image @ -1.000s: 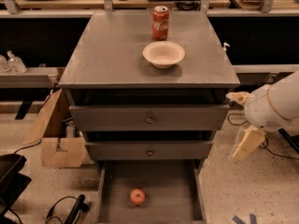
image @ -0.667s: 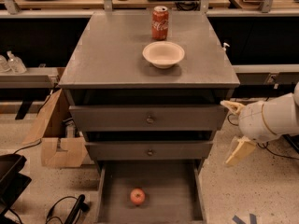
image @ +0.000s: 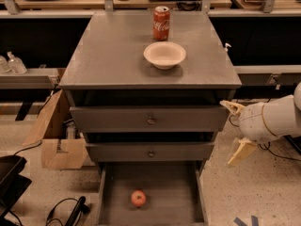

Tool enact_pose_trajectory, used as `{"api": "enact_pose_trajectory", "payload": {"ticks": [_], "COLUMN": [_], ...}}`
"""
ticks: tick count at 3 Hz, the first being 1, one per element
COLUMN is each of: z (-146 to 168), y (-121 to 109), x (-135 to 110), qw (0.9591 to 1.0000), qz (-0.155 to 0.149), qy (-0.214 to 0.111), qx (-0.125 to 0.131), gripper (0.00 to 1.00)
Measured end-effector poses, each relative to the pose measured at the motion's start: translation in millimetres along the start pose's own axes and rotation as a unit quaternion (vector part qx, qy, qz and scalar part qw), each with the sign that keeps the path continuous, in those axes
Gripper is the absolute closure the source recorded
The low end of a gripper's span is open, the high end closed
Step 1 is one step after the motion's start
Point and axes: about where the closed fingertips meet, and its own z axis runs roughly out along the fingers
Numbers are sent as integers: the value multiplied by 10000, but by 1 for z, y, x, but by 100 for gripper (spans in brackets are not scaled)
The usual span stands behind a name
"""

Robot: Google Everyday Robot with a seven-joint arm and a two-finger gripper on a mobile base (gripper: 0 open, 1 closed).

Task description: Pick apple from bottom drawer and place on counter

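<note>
The small red apple lies on the floor of the open bottom drawer, left of its middle. The grey counter tops the cabinet. My gripper hangs at the right side of the cabinet, level with the two upper drawers, well above and to the right of the apple. Its two pale fingers are spread wide apart, one finger near the top drawer's right end and the other finger lower down. It holds nothing.
A red soda can and a white bowl stand on the counter. Two shut drawers with knobs sit above the open one. A cardboard box stands at the left, cables and a black object on the floor at lower left.
My gripper has moved left and slightly down, closer to the cabinet's right side. The apple and drawer have not moved.
</note>
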Motion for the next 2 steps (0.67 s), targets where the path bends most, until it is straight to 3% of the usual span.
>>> {"api": "enact_pose_trajectory", "payload": {"ticks": [1, 2], "z": [42, 119], "y": [12, 22], "x": [6, 13], "qw": [9994, 9956], "qz": [95, 181], "qy": [-211, -853], "qx": [-259, -340], "gripper": [0, 0]}}
